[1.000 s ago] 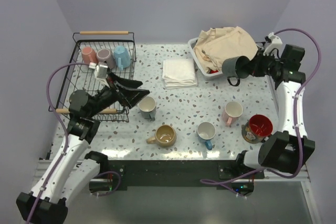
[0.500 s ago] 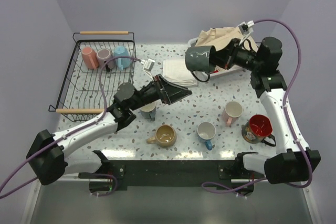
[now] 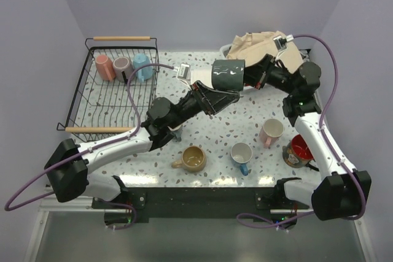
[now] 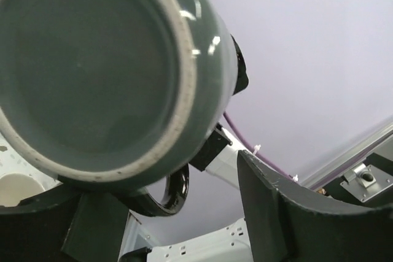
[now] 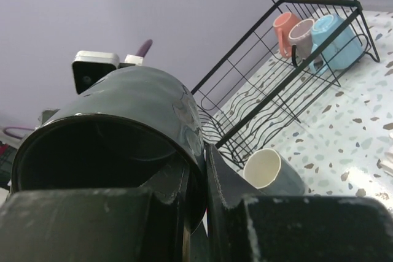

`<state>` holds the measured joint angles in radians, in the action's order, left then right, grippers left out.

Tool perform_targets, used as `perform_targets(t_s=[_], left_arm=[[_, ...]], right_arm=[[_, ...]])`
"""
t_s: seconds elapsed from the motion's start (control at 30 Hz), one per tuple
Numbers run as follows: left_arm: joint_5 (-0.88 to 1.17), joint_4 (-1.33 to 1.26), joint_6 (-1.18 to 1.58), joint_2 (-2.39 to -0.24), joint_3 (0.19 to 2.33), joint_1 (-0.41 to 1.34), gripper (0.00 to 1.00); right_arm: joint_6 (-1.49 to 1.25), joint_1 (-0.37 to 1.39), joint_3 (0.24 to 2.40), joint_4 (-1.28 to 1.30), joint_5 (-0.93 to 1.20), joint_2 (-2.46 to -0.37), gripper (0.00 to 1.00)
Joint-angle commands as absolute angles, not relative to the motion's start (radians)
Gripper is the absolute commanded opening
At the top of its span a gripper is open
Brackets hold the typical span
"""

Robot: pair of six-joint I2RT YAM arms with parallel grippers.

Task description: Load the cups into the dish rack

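The dark grey-green glazed ceramic mug point(image 3: 228, 76) hangs on its side in the air over the middle of the desk point(image 3: 209, 127). My right hand point(image 3: 247, 80) pinches its wall at the mouth, one finger inside and one outside. I hold it out this way, I judge, because the large black wire dish rack with wooden rod handles point(image 3: 107, 99) sits at the far left, on my other arm's side. My left hand point(image 3: 224, 96) has come in at the mug's base, its fingers point(image 4: 276, 213) standing either side with a gap showing, so it grips nothing yet. Three mugs lie in the rack: pink point(image 3: 102, 65), mauve point(image 3: 122, 65) and light blue point(image 3: 142, 66). Five stand on the desk: tan point(image 3: 193, 159), white with a blue handle point(image 3: 241, 153), pale pink point(image 3: 271, 132), dark patterned with a red inside point(image 3: 301, 150), and a grey one with a white inside point(image 5: 273, 176). That makes nine mugs, one rack, and one white tub with beige cloth point(image 3: 264, 44).
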<state>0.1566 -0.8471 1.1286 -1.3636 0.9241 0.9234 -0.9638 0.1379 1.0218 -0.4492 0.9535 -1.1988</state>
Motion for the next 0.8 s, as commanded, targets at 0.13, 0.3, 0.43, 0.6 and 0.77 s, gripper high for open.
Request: perform_targets(t_s=[0.13,0.3,0.43,0.6,0.77], left_arm=[[0.054,-1.020,1.149,-1.402,0.988,0.930,0.49],[0.048,-1.036,1.126,-1.378,0.986,0.930,0.09],[0.018,-0.971,1.072,-1.318,0.959,0.925,0.00],[0.003,-0.838,1.031,-1.189,0.876,0.897,0.00],[-0.028,-0.607,0.951,-1.053,0.810,0.835,0.00]], right_arm=[[-0.993,0.190,0.993,-0.650,0.939,-1.141,0.00],[-0.939,0.192,0.968,-0.618,0.965,-1.129,0.00],[-0.878,0.190,0.968,-0.548,0.980,-1.106,0.03],[-0.689,0.190,1.046,-0.291,0.982,-1.072,0.44],[-0.517,0.183,1.143,-0.071,0.962,-1.055,0.77]])
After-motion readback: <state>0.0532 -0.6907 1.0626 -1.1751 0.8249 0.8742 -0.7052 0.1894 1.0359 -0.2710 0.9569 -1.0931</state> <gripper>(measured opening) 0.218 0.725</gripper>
